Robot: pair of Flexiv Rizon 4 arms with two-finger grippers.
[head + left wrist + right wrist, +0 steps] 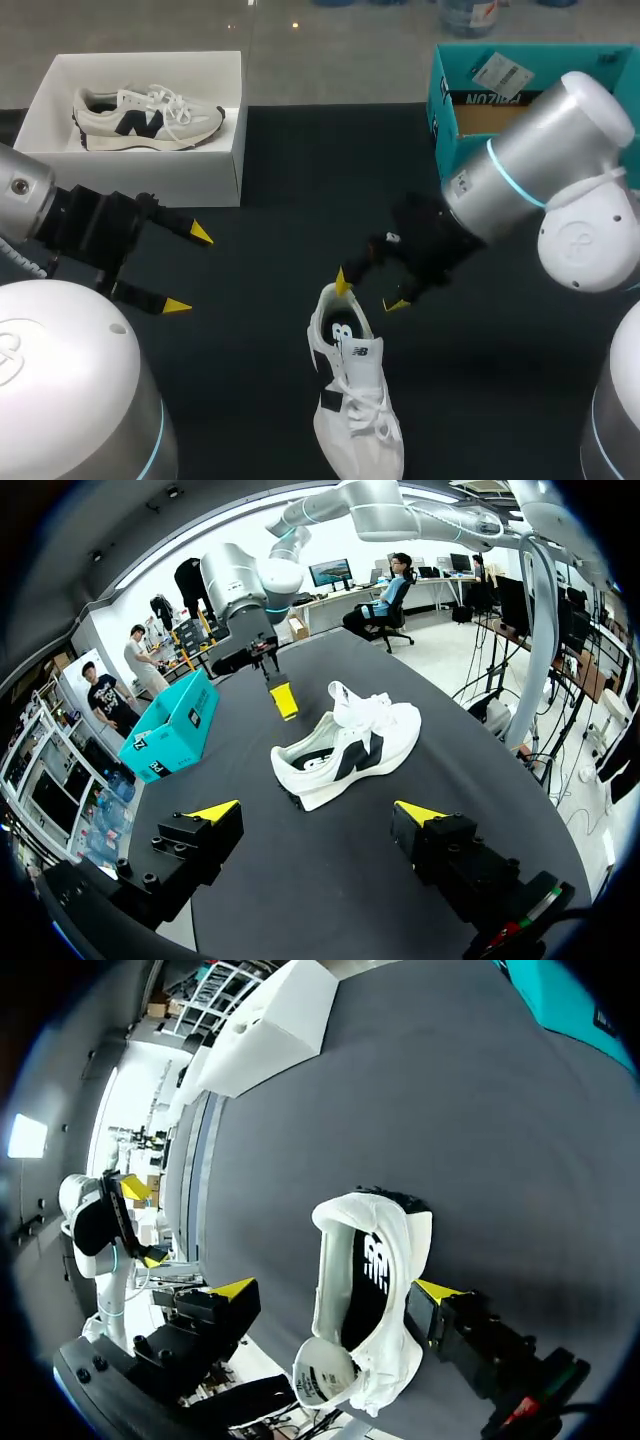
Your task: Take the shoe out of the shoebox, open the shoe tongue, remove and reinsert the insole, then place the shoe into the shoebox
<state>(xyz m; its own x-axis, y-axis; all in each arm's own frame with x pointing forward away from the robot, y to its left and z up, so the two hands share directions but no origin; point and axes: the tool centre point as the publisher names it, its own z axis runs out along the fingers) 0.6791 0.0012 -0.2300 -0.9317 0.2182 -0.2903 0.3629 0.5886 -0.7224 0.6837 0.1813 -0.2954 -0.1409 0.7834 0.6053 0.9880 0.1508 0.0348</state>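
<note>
My right claw [370,292] is released, and its fingers stand on both sides of the heel of the white shoe [357,405]. One finger is just beside the shoe and the other is apart from it. The shoe stands upright on the black counter [270,200]. My left claw [187,270] is also released, near the white shoebox [225,160], which holds a second shoe [150,115].

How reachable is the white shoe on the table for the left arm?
Probably yes. Bare table lies between the left arm, its jaws open, and the shoe. The right arm hovers at the heel, so the toe end looks freer.
</note>
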